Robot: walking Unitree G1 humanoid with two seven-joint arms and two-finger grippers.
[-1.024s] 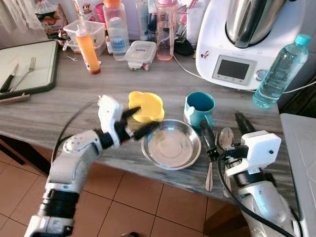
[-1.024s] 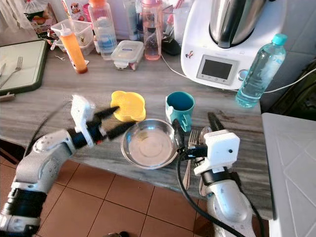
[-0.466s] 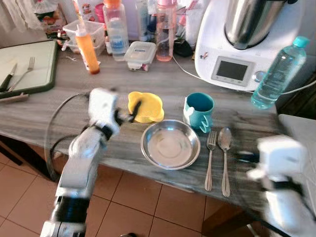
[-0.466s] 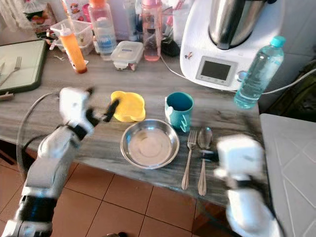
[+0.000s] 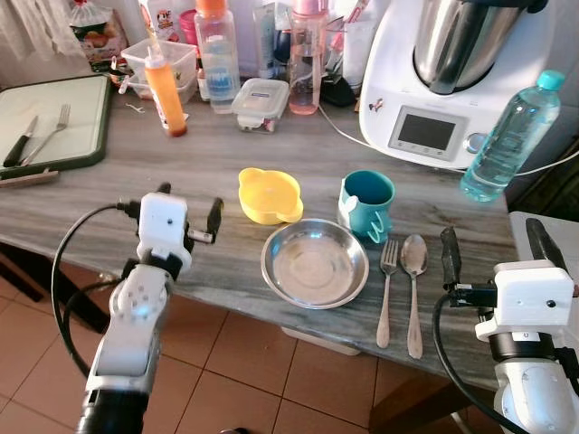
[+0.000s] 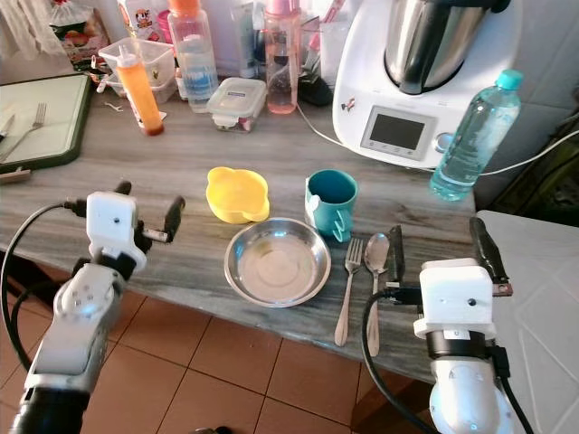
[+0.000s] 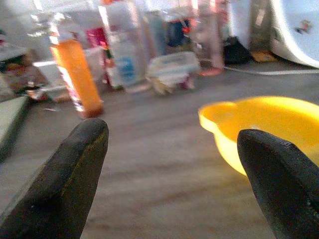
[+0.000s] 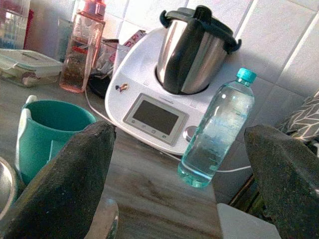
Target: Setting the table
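On the table point(image 5: 81, 203), near its front edge: bowl point(image 5: 313, 263), with fork point(image 5: 385, 294) then spoon point(image 5: 413, 291) just to its right. Behind the bowl, small dish point(image 5: 269, 195) to the left and mug point(image 5: 366, 201) to the right; farther back, kitchen machine point(image 5: 450, 77), water bottle point(image 5: 504, 134) beside it on the right.

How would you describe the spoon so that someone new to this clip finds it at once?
Start at the big white kitchen machine at the back of the grey counter, then come forward past the teal mug to the front edge. Two pieces of cutlery lie side by side there, right of the steel bowl. The spoon is the right-hand one, with a rounded bowl; the fork has tines.
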